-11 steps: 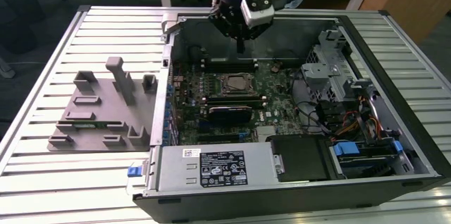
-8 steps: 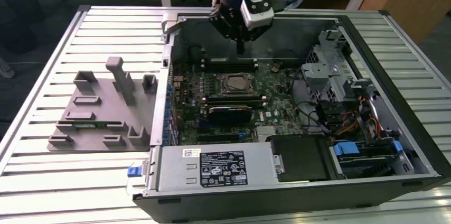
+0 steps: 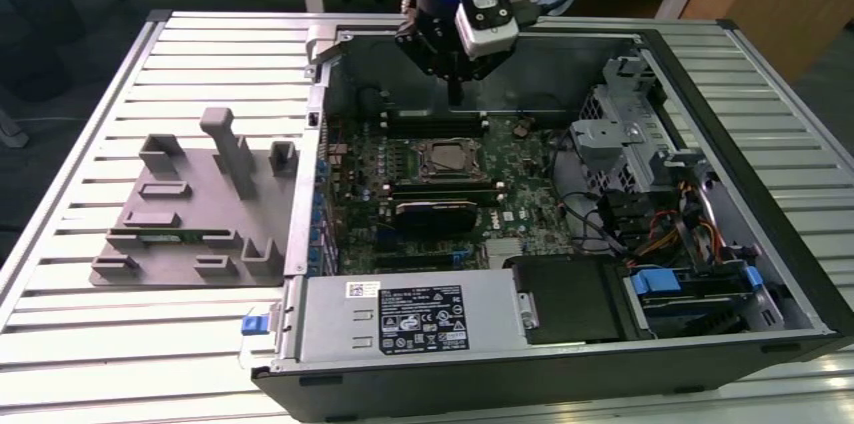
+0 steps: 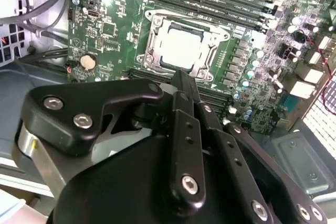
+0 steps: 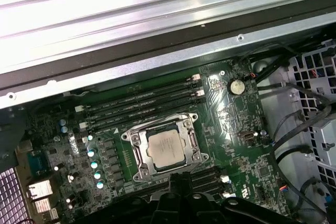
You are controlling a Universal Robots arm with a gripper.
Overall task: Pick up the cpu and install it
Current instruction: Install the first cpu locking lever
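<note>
The cpu (image 3: 447,156) lies flat inside the metal-framed socket (image 3: 422,168) on the green motherboard, its silver top showing in both wrist views (image 4: 181,45) (image 5: 168,148). My gripper (image 3: 454,100) hangs above the board just behind the socket, toward the case's far wall. Its black fingers meet at the tip with nothing between them (image 4: 181,77) (image 5: 178,179). The tip is clear of the cpu and does not touch it.
The open computer case (image 3: 315,124) lies on a slatted metal table. Memory slots (image 3: 427,122) run behind the socket and a black block (image 3: 434,216) sits in front. On the exterior view's right are a drive cage (image 3: 627,134) and cables; on its left, a grey fixture (image 3: 200,204).
</note>
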